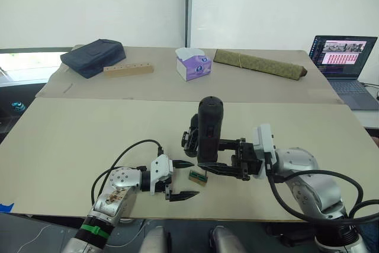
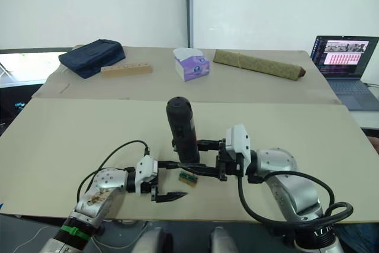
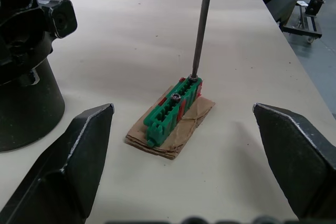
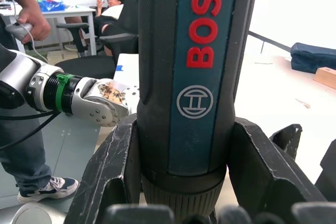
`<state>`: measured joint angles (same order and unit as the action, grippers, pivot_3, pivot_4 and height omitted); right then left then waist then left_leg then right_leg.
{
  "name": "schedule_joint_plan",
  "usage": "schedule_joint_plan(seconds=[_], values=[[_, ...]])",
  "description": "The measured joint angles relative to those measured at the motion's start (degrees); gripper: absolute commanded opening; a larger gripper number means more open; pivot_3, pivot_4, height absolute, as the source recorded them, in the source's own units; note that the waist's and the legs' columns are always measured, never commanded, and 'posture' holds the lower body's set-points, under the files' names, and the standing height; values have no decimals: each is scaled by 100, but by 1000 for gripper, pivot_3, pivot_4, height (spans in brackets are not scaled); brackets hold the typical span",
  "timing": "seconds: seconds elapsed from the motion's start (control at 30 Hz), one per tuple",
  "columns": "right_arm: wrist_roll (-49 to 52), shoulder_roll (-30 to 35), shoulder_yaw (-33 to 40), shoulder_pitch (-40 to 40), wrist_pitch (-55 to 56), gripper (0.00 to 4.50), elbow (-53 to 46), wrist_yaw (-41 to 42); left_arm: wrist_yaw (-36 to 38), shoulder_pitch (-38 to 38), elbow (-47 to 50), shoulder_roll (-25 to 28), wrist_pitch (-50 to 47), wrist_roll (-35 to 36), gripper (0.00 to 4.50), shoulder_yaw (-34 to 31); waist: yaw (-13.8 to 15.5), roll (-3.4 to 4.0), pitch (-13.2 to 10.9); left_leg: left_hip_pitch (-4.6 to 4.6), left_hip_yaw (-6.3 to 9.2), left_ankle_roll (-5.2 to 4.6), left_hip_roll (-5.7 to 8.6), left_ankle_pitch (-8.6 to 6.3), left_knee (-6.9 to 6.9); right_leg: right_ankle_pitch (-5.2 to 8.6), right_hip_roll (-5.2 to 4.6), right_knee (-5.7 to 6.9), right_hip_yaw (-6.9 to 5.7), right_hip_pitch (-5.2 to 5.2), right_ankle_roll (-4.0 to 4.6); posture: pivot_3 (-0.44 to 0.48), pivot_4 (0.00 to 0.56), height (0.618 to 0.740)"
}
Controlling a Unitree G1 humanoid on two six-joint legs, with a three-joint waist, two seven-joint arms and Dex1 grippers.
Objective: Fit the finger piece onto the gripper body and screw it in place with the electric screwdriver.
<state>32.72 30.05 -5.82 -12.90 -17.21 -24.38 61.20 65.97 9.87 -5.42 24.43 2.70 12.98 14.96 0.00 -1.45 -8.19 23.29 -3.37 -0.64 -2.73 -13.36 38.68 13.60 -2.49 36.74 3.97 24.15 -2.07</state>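
My right gripper (image 1: pixel 208 165) is shut on the electric screwdriver (image 1: pixel 210 127), a dark cylinder with a red label (image 4: pixel 210 19), held upright over the near middle of the table. Its thin metal bit (image 3: pixel 202 24) comes down onto the end of a small green-and-brown block (image 3: pixel 170 114). Just behind the screwdriver stands the black gripper body (image 1: pixel 190 139), partly hidden by it. My left gripper (image 1: pixel 193 178) is open, low on the table, with the block lying between its fingertips, untouched. The finger piece is on the gripper body, partly in view.
On the far table are a navy bag (image 1: pixel 93 56), a wooden block (image 1: pixel 128 70), a tissue box (image 1: pixel 192 63) and a rolled mat (image 1: pixel 259 63). An open laptop (image 1: pixel 343 57) sits at the far right. A person's hand (image 4: pixel 31 22) shows beside the table.
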Motion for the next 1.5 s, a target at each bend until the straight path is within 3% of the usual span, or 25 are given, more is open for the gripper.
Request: schedule_joint_plan(seconds=[1.0, 1.17, 1.5], values=[[461, 94, 265, -247, -84, 1900, -174, -32, 371, -343, 113, 358, 132, 580, 4500, -508, -86, -9, -3, 3, 0, 0, -7, 0, -19, 3, 5, 1, -1, 14, 7, 0, 150, 740], [638, 152, 295, -360, -280, 1900, -254, -114, 467, -471, 372, 378, 91, 905, 4500, -710, -79, -22, -13, 6, 0, 0, -8, 0, -19, 2, 2, 0, 0, 15, 7, 0, 150, 740], [1292, 370, 718, -730, -794, 1900, -509, -479, 625, -816, 1183, 933, -429, 1862, 4500, -1487, -85, -31, -22, 3, 1, 0, -11, 0, -23, 4, 3, 0, -1, 17, 9, 0, 150, 740]])
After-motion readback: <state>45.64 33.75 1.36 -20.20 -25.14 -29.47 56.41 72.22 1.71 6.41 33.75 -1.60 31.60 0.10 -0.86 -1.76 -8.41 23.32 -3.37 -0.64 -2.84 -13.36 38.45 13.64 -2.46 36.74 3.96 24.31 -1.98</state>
